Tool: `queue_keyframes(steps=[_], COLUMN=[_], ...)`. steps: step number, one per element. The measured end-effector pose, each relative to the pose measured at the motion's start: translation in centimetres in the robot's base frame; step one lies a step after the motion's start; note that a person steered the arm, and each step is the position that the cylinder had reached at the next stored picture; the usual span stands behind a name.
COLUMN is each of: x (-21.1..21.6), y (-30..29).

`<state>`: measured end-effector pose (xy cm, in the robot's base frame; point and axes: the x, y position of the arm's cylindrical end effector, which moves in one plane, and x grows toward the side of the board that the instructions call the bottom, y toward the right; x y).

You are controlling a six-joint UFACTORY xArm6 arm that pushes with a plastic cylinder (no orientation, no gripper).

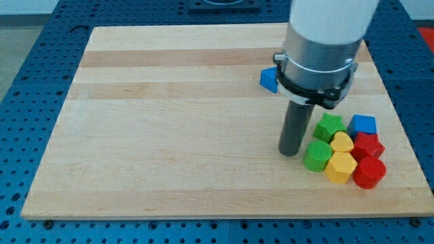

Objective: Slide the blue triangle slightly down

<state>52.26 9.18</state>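
Observation:
The blue triangle point(269, 79) lies on the wooden board point(169, 122) at the upper right, partly hidden behind the arm's grey and white body point(319, 47). My tip point(290, 153) touches the board well below the blue triangle and to its right. It stands just left of a cluster of blocks, close to the green round block point(317, 155).
The cluster at the lower right holds a green star point(329, 126), a blue cube point(363, 125), a yellow heart point(342, 142), a yellow hexagon point(340, 167), a red star-like block point(368, 145) and a red round block point(369, 173). The board's right edge is near them.

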Motion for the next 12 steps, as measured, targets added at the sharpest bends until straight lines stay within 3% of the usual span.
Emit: queue_keyframes(steps=[3, 6, 7, 10, 11, 12], x=[1.0, -11.0, -15.0, -22.3, -21.1, -16.8], y=[-1.8, -1.4, 2.4, 3.1, 0.9, 0.7])
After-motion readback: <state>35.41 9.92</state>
